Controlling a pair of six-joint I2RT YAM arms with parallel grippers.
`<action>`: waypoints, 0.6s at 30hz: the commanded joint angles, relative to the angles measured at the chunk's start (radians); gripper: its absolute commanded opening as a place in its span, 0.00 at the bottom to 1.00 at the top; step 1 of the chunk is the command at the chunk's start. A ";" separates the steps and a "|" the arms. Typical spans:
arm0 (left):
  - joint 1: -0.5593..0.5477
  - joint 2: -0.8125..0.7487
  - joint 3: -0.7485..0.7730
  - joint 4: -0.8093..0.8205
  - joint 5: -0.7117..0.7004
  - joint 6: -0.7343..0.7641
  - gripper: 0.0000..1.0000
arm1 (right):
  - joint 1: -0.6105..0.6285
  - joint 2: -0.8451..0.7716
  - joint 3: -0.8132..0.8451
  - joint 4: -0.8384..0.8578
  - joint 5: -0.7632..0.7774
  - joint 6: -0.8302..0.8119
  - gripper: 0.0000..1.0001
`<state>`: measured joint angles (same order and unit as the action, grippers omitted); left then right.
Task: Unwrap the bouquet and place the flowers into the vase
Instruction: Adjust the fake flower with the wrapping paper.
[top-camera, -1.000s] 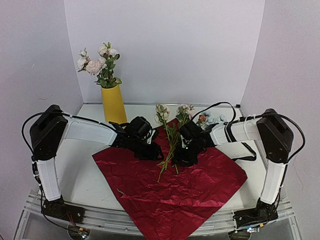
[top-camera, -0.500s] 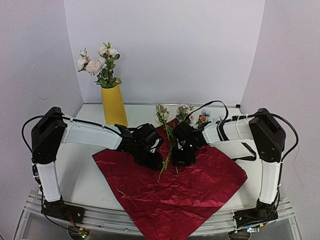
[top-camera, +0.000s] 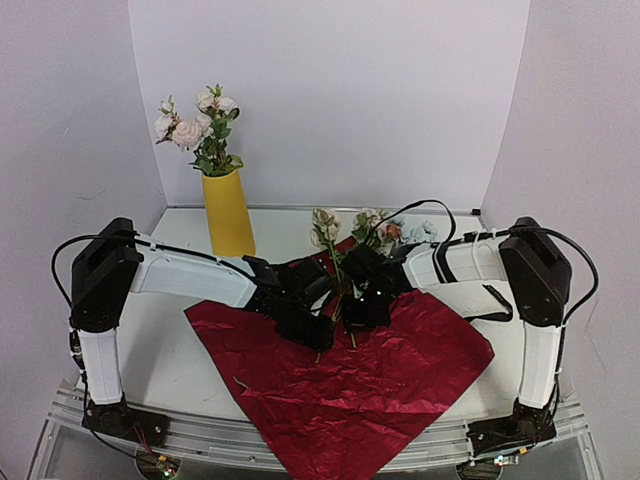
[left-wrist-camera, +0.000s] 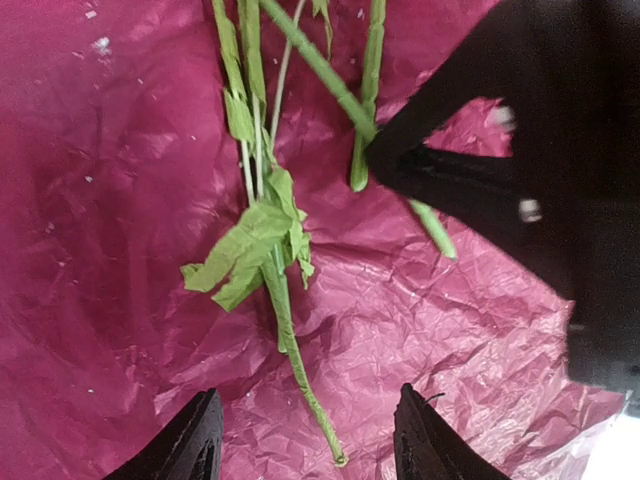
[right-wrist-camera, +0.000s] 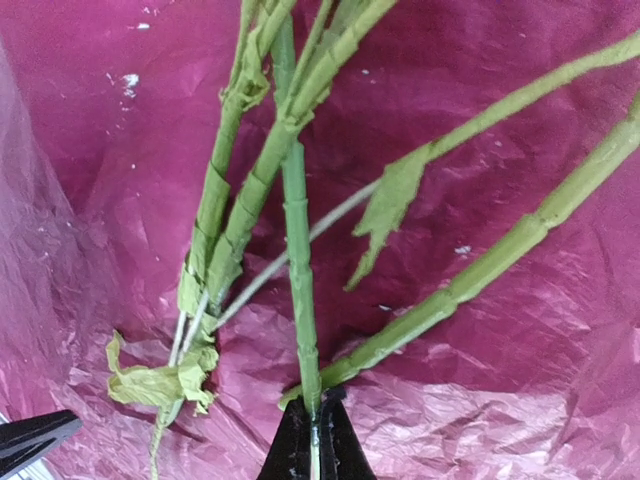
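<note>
The bouquet's dark red wrapping paper (top-camera: 350, 375) lies spread flat on the table. Several green-stemmed flowers (top-camera: 335, 265) lie across its middle, blooms toward the back. My right gripper (right-wrist-camera: 318, 440) is shut on the lower end of one green stem (right-wrist-camera: 298, 270), its jaws pinched tight round it just above the paper. My left gripper (left-wrist-camera: 305, 440) hovers open over the paper (left-wrist-camera: 120, 250), a thin stem end (left-wrist-camera: 300, 370) lying between its fingertips without touching them. The yellow vase (top-camera: 227, 208) stands at the back left with pale pink and white flowers (top-camera: 195, 125) in it.
White walls close in the back and both sides. Both arms meet at the middle of the paper, the right gripper's black body (left-wrist-camera: 520, 170) showing close in the left wrist view. A black cable (top-camera: 495, 300) loops beside the right arm.
My right gripper has closed on a stem. My left gripper has slid right toward the stems and opened a little wider. The blooms at the back have shifted slightly.
</note>
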<state>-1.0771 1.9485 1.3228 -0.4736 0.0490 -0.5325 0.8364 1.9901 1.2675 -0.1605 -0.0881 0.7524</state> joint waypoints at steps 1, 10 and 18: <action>-0.015 0.021 0.050 -0.012 -0.024 -0.041 0.57 | 0.003 -0.099 -0.052 -0.009 0.031 -0.015 0.00; -0.036 0.089 0.087 -0.038 0.001 -0.093 0.49 | 0.003 -0.204 -0.123 0.091 0.022 -0.047 0.00; -0.037 0.117 0.128 -0.103 -0.009 -0.101 0.17 | 0.003 -0.245 -0.158 0.111 0.038 -0.035 0.00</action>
<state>-1.1102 2.0554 1.3976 -0.5210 0.0504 -0.6248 0.8364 1.7942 1.1304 -0.0488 -0.0792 0.7247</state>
